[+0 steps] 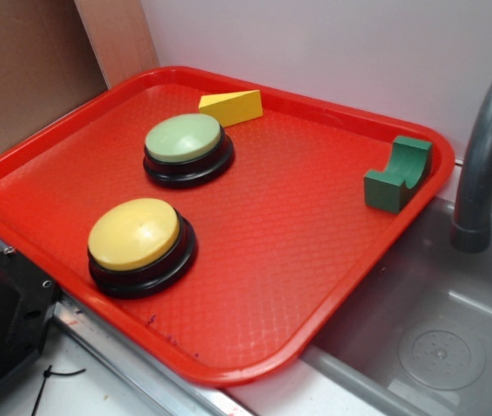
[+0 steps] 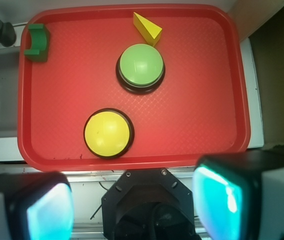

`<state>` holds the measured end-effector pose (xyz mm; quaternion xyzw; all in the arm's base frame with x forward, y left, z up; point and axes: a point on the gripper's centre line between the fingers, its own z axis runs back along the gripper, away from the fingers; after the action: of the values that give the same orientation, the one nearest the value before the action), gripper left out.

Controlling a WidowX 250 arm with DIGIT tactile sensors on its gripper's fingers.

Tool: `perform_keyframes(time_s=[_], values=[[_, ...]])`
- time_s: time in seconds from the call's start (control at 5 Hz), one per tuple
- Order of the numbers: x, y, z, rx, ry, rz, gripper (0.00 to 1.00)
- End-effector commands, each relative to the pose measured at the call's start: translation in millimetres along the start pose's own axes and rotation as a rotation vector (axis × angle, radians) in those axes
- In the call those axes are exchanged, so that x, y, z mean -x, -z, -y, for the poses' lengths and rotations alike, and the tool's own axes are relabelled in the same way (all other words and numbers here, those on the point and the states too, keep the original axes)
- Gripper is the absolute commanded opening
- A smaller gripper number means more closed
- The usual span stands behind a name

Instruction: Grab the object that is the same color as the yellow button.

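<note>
The object, a small yellow wedge block point(image 1: 231, 107) point(image 2: 148, 28), lies at the far edge of the red tray point(image 1: 315, 260) point(image 2: 207, 100), just behind the pale green button point(image 1: 185, 147) point(image 2: 140, 66). The yellow button point(image 1: 138, 243) point(image 2: 108, 133) sits on its black base near the tray's front edge. My gripper point(image 2: 137, 205) hangs high above the near side, off the tray, open with nothing between its two teal pads point(image 2: 49, 212). It does not show in the exterior view.
A dark green block with a curved notch point(image 1: 398, 173) point(image 2: 37, 42) stands at the tray's corner by the grey faucet point(image 1: 488, 156) and sink point(image 1: 436, 347). The black robot base point(image 2: 149, 205) sits below the gripper. Cardboard point(image 1: 29, 69) stands behind the tray.
</note>
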<state>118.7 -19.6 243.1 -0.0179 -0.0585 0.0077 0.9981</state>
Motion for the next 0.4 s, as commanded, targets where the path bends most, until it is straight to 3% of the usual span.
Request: perform_keyframes(time_s=[0.0,0.2], values=[[0,0,0,0.000,0.000,0.000,1.00],[-27,22,-13,-0.058,0.020,0.048,1.00]])
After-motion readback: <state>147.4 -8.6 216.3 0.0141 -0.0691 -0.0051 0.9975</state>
